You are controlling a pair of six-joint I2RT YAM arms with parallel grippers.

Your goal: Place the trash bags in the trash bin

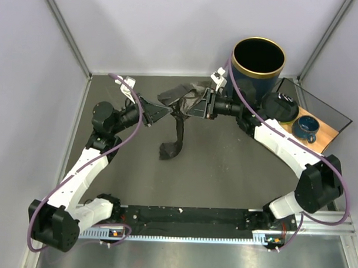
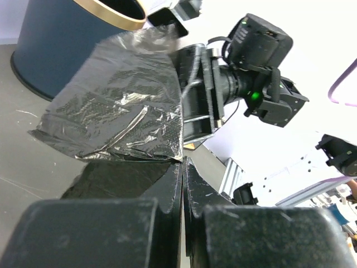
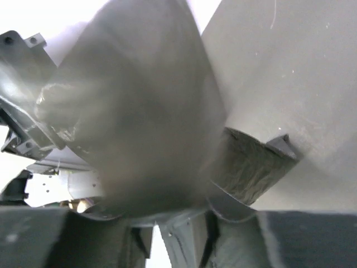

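The trash bag [image 1: 181,100] is a crinkly black film stretched between my two grippers above the table's middle, with a twisted tail hanging down to the table. My left gripper [image 1: 162,111] is shut, pinching an edge of the bag [image 2: 122,111] at its fingertips [image 2: 184,162]. My right gripper [image 1: 196,104] faces it from the right. The bag [image 3: 145,111] drapes blurred over its fingers [image 3: 184,223], so how wide they stand is unclear. The navy trash bin [image 1: 254,81] with a gold rim stands upright at the back right, behind the right gripper.
A black round roll [image 1: 280,105] and a blue cup [image 1: 307,127] sit on a wooden board [image 1: 323,136] right of the bin. Grey walls close the back and sides. A black rail [image 1: 188,215] runs along the near edge between the arm bases.
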